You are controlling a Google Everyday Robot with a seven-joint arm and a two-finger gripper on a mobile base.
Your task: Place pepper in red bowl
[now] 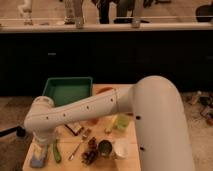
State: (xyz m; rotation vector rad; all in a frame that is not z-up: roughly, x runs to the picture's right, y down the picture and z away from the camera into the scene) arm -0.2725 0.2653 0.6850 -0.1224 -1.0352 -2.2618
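The pepper (pixel 56 151) is a slim dark green piece lying on the wooden table (pixel 127 162) near its front left corner. My gripper (pixel 42 149) hangs from the white arm just left of the pepper, low over the table, above a blue-grey sponge (pixel 37 161). The red bowl (pixel 103 90) shows only as an orange-red sliver at the table's far edge, right of the green tray; my arm hides the rest.
A green rectangular tray (pixel 67 91) stands at the back left. A pale yellow-green cup (pixel 121 121), a metal can (pixel 105 148), a white cup (pixel 121 148), dark grapes (pixel 91 150), a utensil (pixel 79 146) and a dark packet (pixel 75 129) crowd the middle. My arm (pixel 150 115) covers the right side.
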